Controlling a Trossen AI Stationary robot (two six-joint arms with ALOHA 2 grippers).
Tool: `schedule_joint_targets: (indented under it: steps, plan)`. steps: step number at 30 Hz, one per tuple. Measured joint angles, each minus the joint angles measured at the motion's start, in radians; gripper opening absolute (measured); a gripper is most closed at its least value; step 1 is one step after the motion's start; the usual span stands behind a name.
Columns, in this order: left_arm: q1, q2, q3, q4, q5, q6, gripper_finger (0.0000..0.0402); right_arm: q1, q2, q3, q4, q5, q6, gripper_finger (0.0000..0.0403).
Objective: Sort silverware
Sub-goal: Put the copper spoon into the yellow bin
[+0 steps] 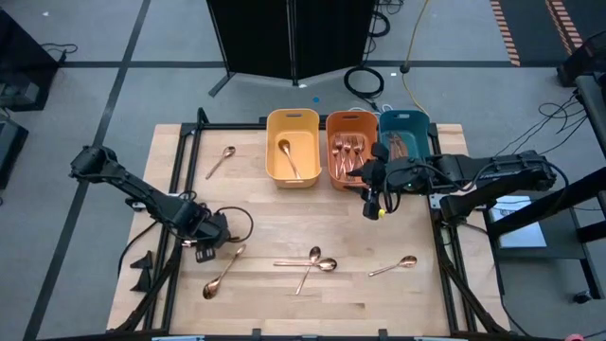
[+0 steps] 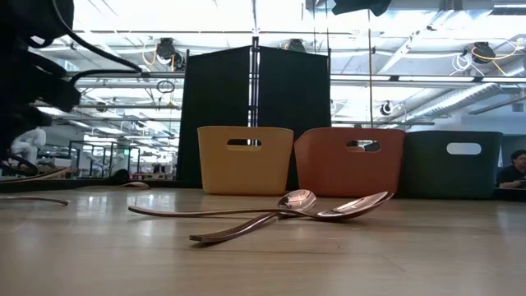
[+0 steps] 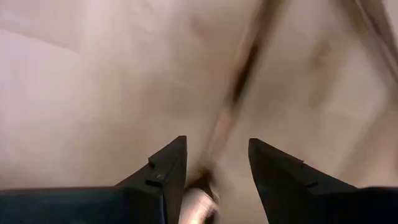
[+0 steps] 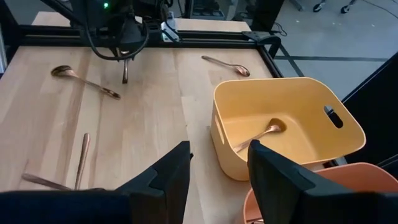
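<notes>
While the left gripper (image 1: 205,250) hangs low at the near left with fingers spread astride a slender copper spoon's (image 1: 224,272) handle on the wooden table (image 1: 284,218), the right gripper (image 1: 370,203) waits open farther back beside the orange plastic bin (image 1: 351,149), where more copper cutlery lies.

Even overhead light, soft shadows. Low view: ceiling lamps blown out, bins backlit, crossed spoons (image 2: 296,212) glinting. Left wrist view heavily blurred, table (image 3: 93,93) washed pink. Right wrist view sharp.
</notes>
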Motion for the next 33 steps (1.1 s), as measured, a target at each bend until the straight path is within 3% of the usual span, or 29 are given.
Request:
schedule_joint_targets:
  steps: [4, 8, 16, 19, 25, 28, 33]
  plan:
    - [0.0, 0.0, -0.013, 0.034, -0.075, -0.001, 0.0171, 0.0, 0.0, 0.0, 0.0, 0.0, 0.014, 0.0148]
    - [-0.011, 0.0, -0.064, 0.116, -0.034, 0.0, 0.0171, 0.0, 0.0, 0.0, -0.002, -0.003, 0.019, 0.0148]
    - [-0.019, -0.002, -0.13, 0.122, -0.007, 0.001, 0.0167, 0.0, 0.0, 0.0, -0.006, -0.002, 0.033, 0.0148]
    - [-0.019, -0.002, -0.132, 0.13, -0.01, 0.026, 0.0135, -0.004, 0.0, 0.0, -0.006, 0.001, 0.027, 0.0148]
    - [-0.021, 0.003, -0.104, 0.195, -0.037, 0.114, 0.0015, -0.021, -0.005, 0.0, -0.015, 0.005, 0.035, 0.0148]
    - [-0.016, 0.0, -0.039, 0.488, -0.09, 0.206, 0.0012, -0.027, -0.019, 0.0, -0.042, 0.005, 0.074, 0.0148]
    - [0.022, 0.023, -0.018, 0.744, -0.205, 0.394, 0.0005, -0.038, -0.049, 0.001, -0.082, 0.039, 0.153, 0.0148]
